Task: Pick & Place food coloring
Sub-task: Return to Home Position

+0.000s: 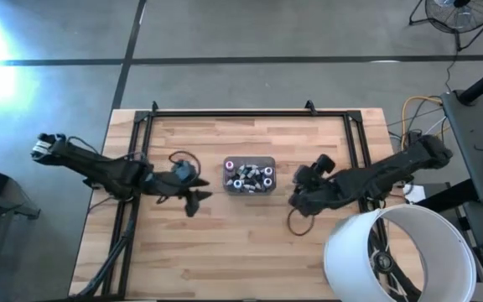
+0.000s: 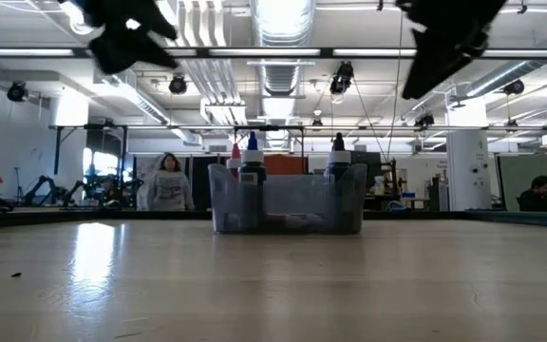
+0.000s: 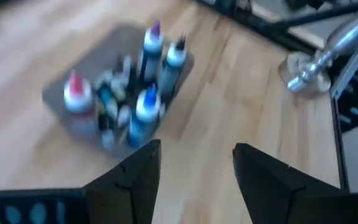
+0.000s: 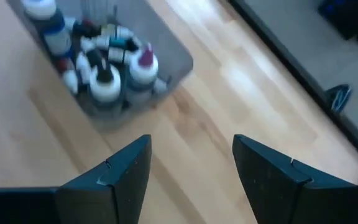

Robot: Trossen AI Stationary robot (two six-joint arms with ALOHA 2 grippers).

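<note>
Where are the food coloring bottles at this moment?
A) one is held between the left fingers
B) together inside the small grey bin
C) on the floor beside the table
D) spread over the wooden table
B: the food coloring bottles sit together inside the small grey bin at the middle of the table, while the left gripper and the right gripper are open and hold nothing.

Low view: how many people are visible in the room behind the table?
2. One person stands left of the bin; a second person is at the picture's far right edge. Others may be hidden.
</note>
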